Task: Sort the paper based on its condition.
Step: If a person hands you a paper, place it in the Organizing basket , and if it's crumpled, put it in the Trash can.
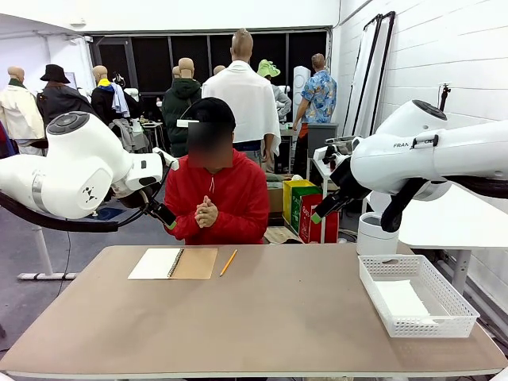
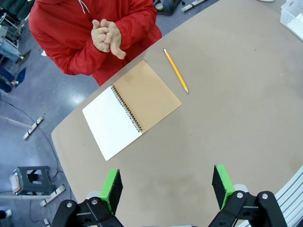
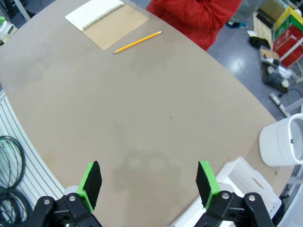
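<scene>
- Brown tabletop [image 1: 262, 317] carries my work; the sheet of paper [image 1: 401, 300] I can make out lies flat inside the white mesh basket [image 1: 456, 305], on my right side.
- Well apart from it, an open spiral notebook [image 1: 173, 263] shows a white page beside its brown cover, with a pencil [image 1: 228, 262] just beside it.
- Behind the notebook, the person's hands [image 1: 206, 213] are clasped at the chest, off the tabletop.
- My left hand [image 2: 165, 182] hangs above the tabletop near the notebook, spread and holding nothing; my right hand [image 3: 149, 182] is likewise spread and empty, with the basket's corner close by.
- I judge the step to be waiting for a sheet, so I should stay off the notebook and leave the person room.
- Once a sheet is laid down, I'd read its surface first. A wrinkled one offers ridges to pinch. A flat one needs a low approach at a corner and a light squeeze, so I add no creases.
</scene>
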